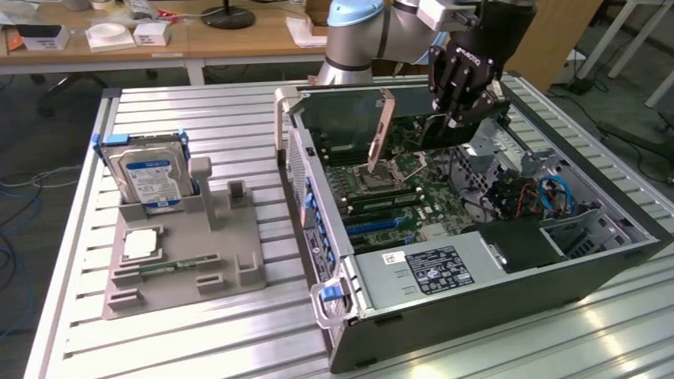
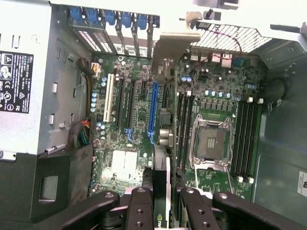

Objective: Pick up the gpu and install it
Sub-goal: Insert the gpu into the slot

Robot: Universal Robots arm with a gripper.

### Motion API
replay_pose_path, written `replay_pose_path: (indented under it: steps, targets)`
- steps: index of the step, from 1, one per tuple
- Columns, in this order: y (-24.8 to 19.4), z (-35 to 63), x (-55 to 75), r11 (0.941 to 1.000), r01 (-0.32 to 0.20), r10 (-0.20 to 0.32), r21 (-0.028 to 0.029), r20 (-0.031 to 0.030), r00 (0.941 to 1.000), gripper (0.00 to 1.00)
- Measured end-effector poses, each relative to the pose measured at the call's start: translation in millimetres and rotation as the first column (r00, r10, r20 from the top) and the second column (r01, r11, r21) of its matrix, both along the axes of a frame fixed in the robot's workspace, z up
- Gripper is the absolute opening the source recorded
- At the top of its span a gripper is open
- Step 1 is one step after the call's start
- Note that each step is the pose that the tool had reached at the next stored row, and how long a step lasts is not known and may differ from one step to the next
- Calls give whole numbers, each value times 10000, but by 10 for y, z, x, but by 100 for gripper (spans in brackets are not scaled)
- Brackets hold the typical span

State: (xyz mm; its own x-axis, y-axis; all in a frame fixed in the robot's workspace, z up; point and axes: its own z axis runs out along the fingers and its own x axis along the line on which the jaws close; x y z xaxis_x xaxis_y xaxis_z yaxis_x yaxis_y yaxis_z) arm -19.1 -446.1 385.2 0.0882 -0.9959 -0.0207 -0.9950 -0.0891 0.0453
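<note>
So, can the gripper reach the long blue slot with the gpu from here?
Probably yes: the gripper holds the gpu over the open case, and the blue slot below looks bare, nothing between.

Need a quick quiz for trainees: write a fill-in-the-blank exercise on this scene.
1. The end effector is shut on the ____.
2. It holds that card over the open ____.
3. On the grey holder, the ____ with the blue label stands upright.
Missing words: gpu; computer case; hard drive.
</note>
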Motion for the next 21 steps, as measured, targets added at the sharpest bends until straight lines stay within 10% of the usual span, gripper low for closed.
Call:
replay_pose_path:
  steps: [3, 8, 21]
  targets:
    - [0, 0, 0, 10000, 2, -2, -1, 6, 10000, 27]
    - [2, -48, -23, 10000, 3, -3, -1, 230, 9997, 27]
    - [2, -267, -40, 10000, 4, -4, -1, 258, 9997, 27]
